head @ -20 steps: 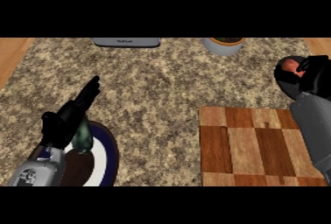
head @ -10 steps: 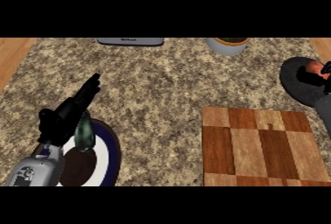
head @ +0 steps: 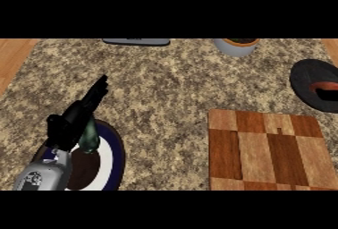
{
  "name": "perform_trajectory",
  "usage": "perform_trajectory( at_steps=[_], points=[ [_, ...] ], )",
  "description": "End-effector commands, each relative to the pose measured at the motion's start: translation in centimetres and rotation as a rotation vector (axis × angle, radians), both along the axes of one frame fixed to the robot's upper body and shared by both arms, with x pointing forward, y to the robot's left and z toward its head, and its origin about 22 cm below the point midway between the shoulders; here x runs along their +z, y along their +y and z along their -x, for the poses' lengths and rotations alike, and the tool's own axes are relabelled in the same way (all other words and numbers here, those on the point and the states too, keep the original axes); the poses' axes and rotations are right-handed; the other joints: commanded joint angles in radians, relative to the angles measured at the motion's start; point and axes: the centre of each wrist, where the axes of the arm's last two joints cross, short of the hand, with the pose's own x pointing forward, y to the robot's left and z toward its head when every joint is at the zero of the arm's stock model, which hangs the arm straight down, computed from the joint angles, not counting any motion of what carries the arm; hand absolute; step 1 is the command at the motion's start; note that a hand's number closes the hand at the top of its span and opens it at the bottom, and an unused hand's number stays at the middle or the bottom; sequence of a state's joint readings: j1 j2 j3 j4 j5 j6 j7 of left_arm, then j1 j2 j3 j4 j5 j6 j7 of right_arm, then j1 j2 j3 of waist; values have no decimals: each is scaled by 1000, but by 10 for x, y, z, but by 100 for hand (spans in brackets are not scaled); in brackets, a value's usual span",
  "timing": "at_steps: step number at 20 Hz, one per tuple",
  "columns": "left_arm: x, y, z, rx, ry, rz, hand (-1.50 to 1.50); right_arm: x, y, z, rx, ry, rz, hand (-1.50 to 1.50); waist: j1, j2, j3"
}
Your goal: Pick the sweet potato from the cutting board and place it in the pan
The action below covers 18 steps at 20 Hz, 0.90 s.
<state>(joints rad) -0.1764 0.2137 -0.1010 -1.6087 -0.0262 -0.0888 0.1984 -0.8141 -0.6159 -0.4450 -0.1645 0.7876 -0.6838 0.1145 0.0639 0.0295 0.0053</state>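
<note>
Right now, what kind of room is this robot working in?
Most likely a kitchen: a speckled stone-look counter holds a wooden cutting board, a dark pan with something reddish in it, and a plate at the lower left.

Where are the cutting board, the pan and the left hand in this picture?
cutting board (head: 267,152), head view, middle of its wooden top.
pan (head: 310,80), head view, bare black inside, left part.
left hand (head: 69,125), head view, back of the palm.

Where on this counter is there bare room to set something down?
The cutting board is bare. Open counter stretches between the left hand and the board. It's crowded lower left, where the hand overlaps the plate, and at the right edge by the pan.
</note>
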Motion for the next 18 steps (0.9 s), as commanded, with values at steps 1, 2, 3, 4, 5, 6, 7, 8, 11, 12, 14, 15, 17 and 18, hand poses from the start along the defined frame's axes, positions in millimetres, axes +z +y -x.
perform_trajectory(
  at_steps=[1, 2, 3, 4, 5, 6, 7, 8, 11, 12, 14, 15, 17, 18],
  points=[
    [4, 3, -9, 14, -6, -13, 0, -3, -13, 11, 15, 3, -97, -150, -1, 10, 4],
    [-1, 1, -9, -6, -13, -6, 0, 1, -14, 9, 20, -11, -101, -150, 0, 9, 3],
    [-1, -11, -3, -20, -9, -2, 0, 9, -18, 7, 18, -41, -109, -150, 12, 11, 5],
    [0, 3, -5, 17, -10, 3, 0, -2, -9, 8, 29, -107, -132, -150, 8, 9, 6],
    [-6, 1, 1, 6, 4, -5, 0, 2, -16, 10, 30, -128, -136, -150, 11, 8, 7],
    [5, -3, -6, -6, -17, 4, 0, 15, -10, -1, 32, -186, -165, -150, 16, 11, 8],
    [-3, 7, -2, -8, 0, -5, 0, 5, -10, 5, 40, -237, -159, -150, 8, 9, 8],
    [-4, -5, 2, -12, -3, 9, 0, 8, -13, 6, 47, -287, -172, -150, 4, 6, 9],
    [-1, 0, 0, 2, -10, 7, 0, 25, -21, 3, 39, -459, -223, -150, -5, 1, 9],
    [1, 1, -3, 25, 2, -5, 0, 21, -24, 7, 42, -495, -233, -150, -14, -1, 8],
    [-1, 0, 0, 16, 8, 2, 0, 21, -34, 15, 62, -561, -307, -150, -16, -1, 8],
    [-7, 8, 0, 42, 17, -3, 0, 13, -34, 20, 94, -587, -343, -150, -22, -1, 7],
    [4, 3, -5, 22, 2, -20, 0, 3, -37, 28, 104, -631, -379, -150, -22, -1, 6],
    [-8, 11, 1, 28, 4, 0, 0, 4, -58, 46, 122, -635, -392, -150, -27, -2, 4]
  ],
)
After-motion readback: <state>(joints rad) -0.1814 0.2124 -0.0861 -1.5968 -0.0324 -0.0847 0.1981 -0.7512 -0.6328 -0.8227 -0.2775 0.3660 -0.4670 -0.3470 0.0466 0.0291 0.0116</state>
